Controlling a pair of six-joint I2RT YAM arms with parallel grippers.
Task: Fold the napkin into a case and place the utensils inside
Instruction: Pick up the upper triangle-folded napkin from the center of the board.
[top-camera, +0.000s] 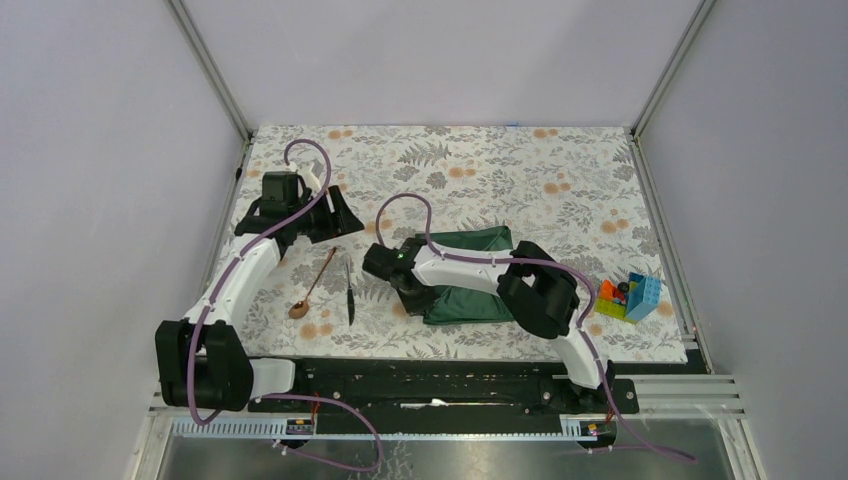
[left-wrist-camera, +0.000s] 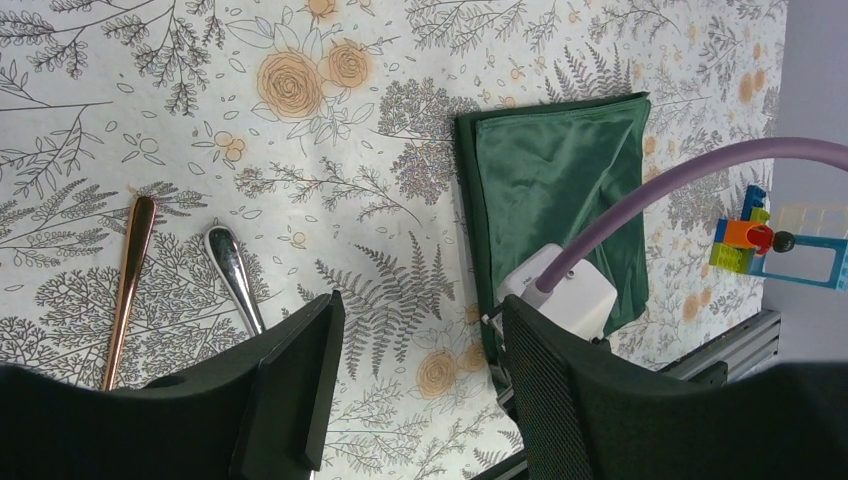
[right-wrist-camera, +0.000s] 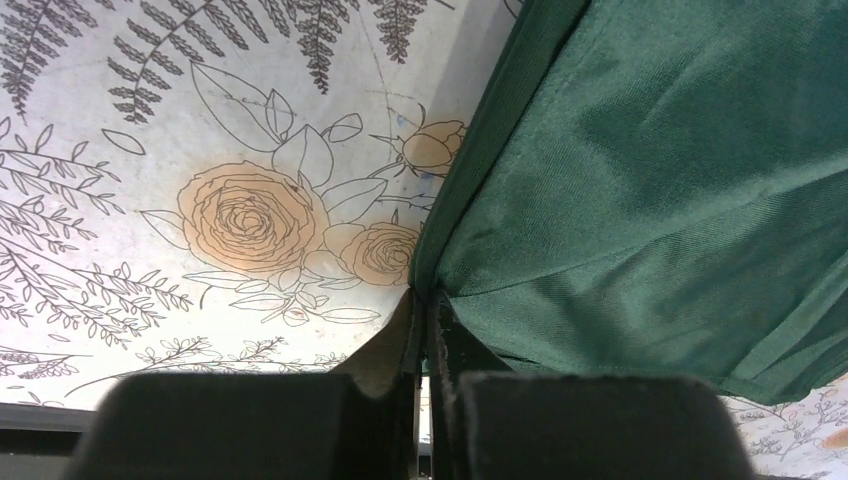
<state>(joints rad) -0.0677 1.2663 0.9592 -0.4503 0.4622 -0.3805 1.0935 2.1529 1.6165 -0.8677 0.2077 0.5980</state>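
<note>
the napkin (top-camera: 465, 303) lies folded into a dark green rectangle on the floral tablecloth (top-camera: 560, 190), just right of centre in the overhead view, with the right arm stretched across it. in the right wrist view the cloth fills the right half of the frame, and its folded left edge runs down to bottom centre. there my right fingers (right-wrist-camera: 560, 420) are pressed together on that edge, a thin bit of the green fabric pinched between them.

left of the napkin, near it but apart, the silver knife (top-camera: 350, 292) and the copper spoon (top-camera: 312, 285) lie side by side on the counter, not touching, the spoon's bowl toward the bottom of the overhead frame. my left fingers (left-wrist-camera: 290, 390) hang above the handle ends of the two, spread wide and gripping nothing; in the left wrist view both handles sit at lower left, and the napkin is at upper right.

a small cluster of bright toy blocks (top-camera: 628, 298) stands at the right edge of the tablecloth, well apart from the napkin.
</note>
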